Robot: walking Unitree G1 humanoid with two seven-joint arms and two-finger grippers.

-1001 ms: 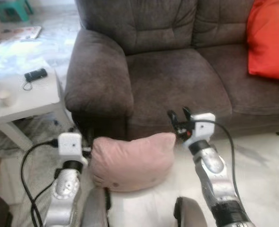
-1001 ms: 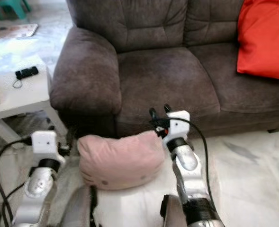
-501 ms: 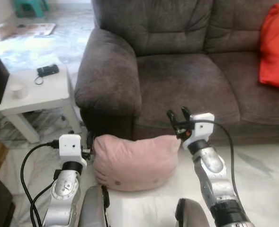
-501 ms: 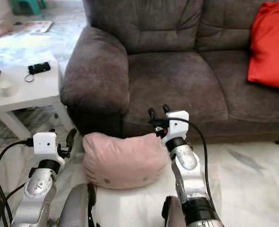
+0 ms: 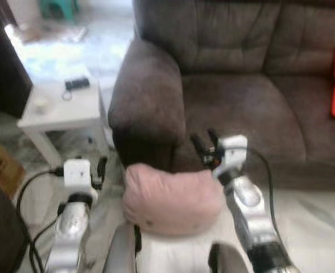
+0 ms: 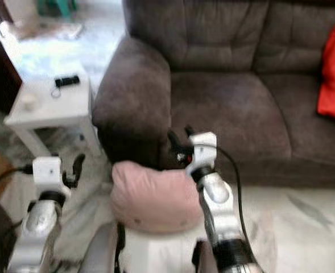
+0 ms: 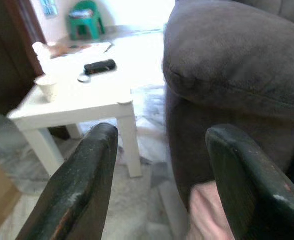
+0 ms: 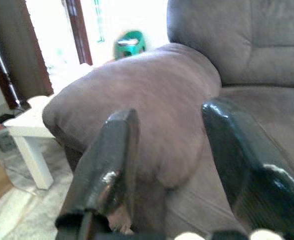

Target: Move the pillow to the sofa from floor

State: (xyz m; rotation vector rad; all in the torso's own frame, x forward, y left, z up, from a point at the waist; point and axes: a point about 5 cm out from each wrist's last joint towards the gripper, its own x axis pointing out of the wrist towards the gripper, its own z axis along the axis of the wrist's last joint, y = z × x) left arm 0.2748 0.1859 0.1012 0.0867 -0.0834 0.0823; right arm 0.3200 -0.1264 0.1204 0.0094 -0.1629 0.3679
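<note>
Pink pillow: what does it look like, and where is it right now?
The pink pillow is soft and plump, of plain fabric with a small dark spot on its front. It is on the floor, held by neither the left gripper nor the right gripper, both open, before the brown sofa, below the seat and by the armrest.
</note>
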